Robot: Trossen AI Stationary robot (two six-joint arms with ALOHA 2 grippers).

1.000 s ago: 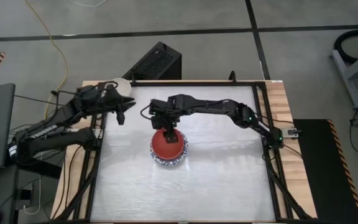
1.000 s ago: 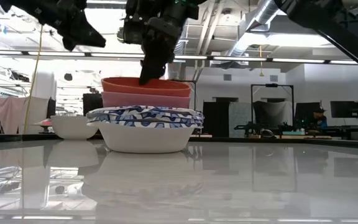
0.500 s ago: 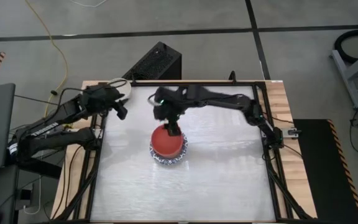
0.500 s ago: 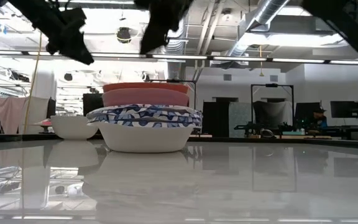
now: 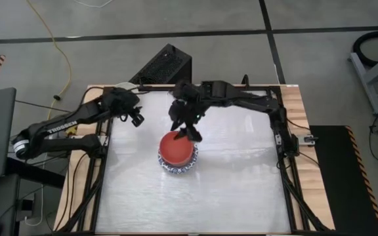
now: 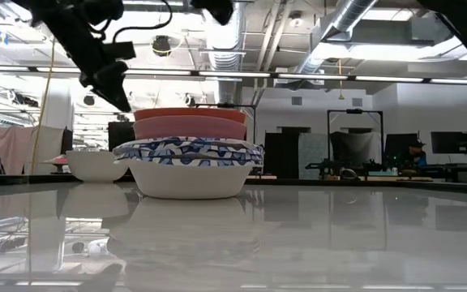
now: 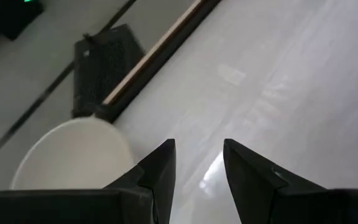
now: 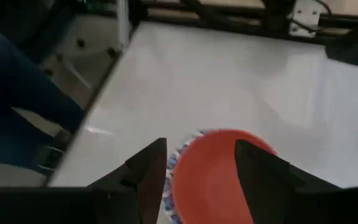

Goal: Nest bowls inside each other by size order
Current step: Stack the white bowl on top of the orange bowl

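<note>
The red bowl (image 5: 177,148) tops the stack (image 6: 189,166) mid-table; the cream bowl (image 6: 96,165) waits at the far left corner. My right gripper (image 5: 188,131) hovers above the stack, parted and empty. My left gripper (image 5: 135,118), open and empty, must descend on the cream bowl.

One red bowl (image 5: 177,148), one pink bowl (image 6: 190,128), one cream bowl (image 6: 96,165), patterned bowls (image 6: 189,151) uncountable

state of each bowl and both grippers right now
red bowl: top of stack, empty
pink bowl: nested under the red one
blue-and-white bowls: stacked at bottom
cream-white bowl: apart, not nested
left gripper: open, empty, by cream-white bowl
right gripper: open, empty, above stack
</note>
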